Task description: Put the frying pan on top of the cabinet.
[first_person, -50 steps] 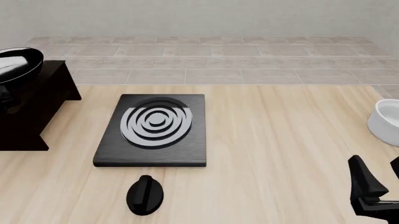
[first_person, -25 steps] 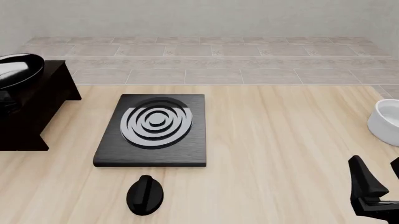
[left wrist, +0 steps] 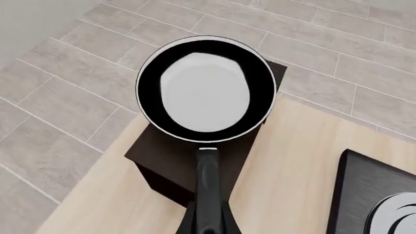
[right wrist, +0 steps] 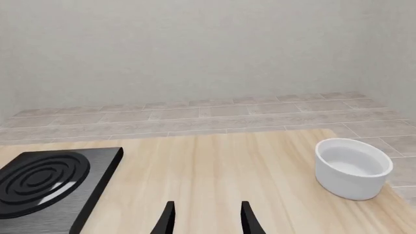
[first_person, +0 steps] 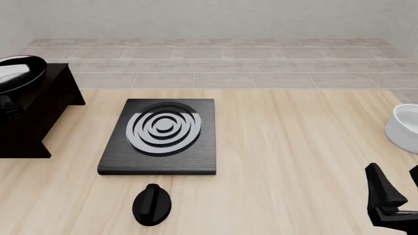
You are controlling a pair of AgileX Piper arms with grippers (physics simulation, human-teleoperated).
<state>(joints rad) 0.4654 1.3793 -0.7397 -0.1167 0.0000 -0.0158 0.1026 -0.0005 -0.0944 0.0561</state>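
Cabinet (first_person: 33,115) fills the left edge of my front view, and the frying pan (left wrist: 205,90) hangs over its top, held by the handle in my left hand (left wrist: 206,225), closed on it. I judge it rigid, glossy, front-heavy; the handle's the only sensible grip. Ringed slab (first_person: 161,137) sits center, white bowl (right wrist: 353,168) far right. Right hand (right wrist: 204,217) idles, open, clear.

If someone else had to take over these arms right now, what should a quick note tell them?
Left gripper: shut on the frying pan handle, holding the pan over the cabinet top.
Right gripper: open, holding nothing, low over the table near the white bowl.
Done: pan carried to the cabinet.
Left: whether the pan already rests on the top can't be told; lower if needed, release, withdraw.
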